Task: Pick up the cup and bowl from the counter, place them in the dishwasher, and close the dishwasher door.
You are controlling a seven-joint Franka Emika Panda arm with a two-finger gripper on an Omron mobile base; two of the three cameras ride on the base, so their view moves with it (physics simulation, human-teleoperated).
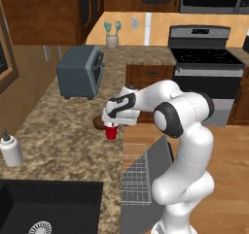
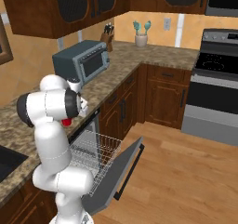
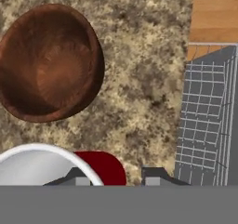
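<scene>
The red cup (image 1: pixel 111 131) stands on the speckled counter (image 1: pixel 63 136) near its front edge, and its red side also peeks from behind the arm (image 2: pixel 66 122). My gripper (image 1: pixel 112 123) reaches down onto it. In the hand view the gripper (image 3: pixel 116 176) straddles the cup's (image 3: pixel 102 167) near wall, one fingertip over the white inside and one outside. A gap still shows beside the outer fingertip (image 3: pixel 155 175). The dark brown bowl (image 3: pixel 49 62) lies just beyond the cup (image 1: pixel 98 123). The dishwasher door (image 2: pixel 118 172) hangs open, with the white rack (image 2: pixel 95 151) pulled out.
A grey toaster oven (image 1: pixel 80 72) sits further back on the counter. A white soap bottle (image 1: pixel 10 149) stands beside the black sink (image 1: pixel 48 206). The steel oven (image 1: pixel 206 63) fills the far corner. The open door and rack (image 1: pixel 134 175) jut over the wooden floor (image 2: pixel 186 172).
</scene>
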